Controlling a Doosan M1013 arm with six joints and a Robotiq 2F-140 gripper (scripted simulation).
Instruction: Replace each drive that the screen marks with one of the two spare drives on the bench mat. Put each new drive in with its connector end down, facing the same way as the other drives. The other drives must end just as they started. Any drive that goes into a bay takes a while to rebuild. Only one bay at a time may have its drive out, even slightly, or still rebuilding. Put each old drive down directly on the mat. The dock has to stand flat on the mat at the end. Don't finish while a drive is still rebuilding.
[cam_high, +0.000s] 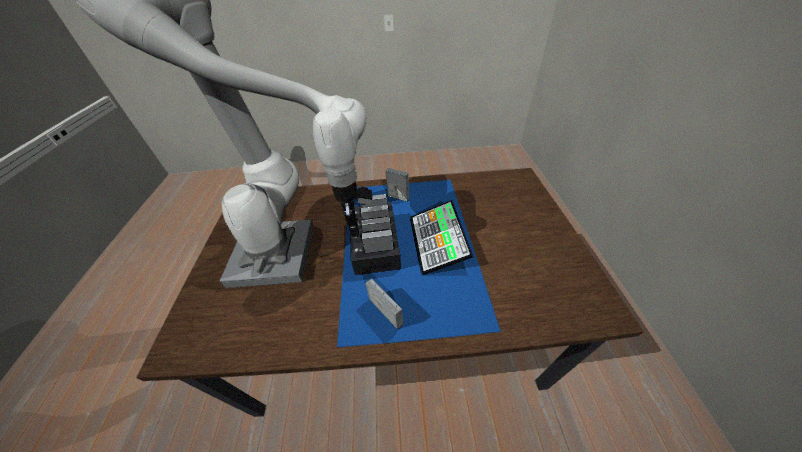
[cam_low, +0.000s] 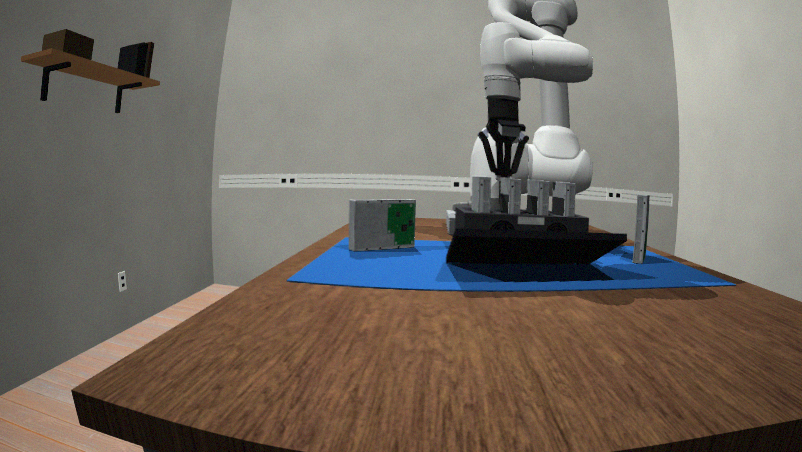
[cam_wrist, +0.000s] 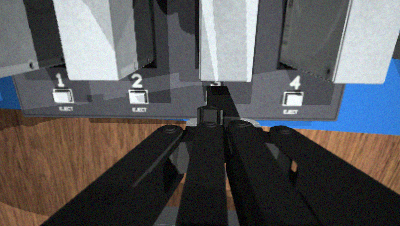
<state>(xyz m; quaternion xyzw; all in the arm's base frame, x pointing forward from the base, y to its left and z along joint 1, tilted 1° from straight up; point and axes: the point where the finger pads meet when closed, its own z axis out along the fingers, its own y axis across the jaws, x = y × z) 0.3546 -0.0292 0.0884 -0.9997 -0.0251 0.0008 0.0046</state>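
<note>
My gripper (cam_high: 353, 231) (cam_wrist: 216, 102) is shut and empty. It points down at the label side of the black dock (cam_high: 375, 263) (cam_low: 466, 220) (cam_wrist: 175, 107), over the bay 3 eject button, which it covers; contact cannot be told. Four grey drives stand in the dock, among them the bay 3 drive (cam_wrist: 227, 40) and the bay 1 drive (cam_high: 377, 242). One loose drive (cam_high: 397, 186) (cam_low: 373, 224) stands on the mat (cam_high: 466, 320) (cam_low: 393, 277) beyond bay 4. Another loose drive (cam_high: 384, 303) (cam_low: 641, 230) stands beyond bay 1. The screen (cam_high: 440, 238) shows orange and green marks; its text is unreadable.
The tilted screen, seen from behind as a black panel (cam_low: 533, 249), stands beside the dock on the side away from the arm. The arm's base (cam_high: 266, 272) is on the wooden table (cam_high: 550, 269) on the dock's label side. Eject buttons 1, 2 and 4 show in the wrist view.
</note>
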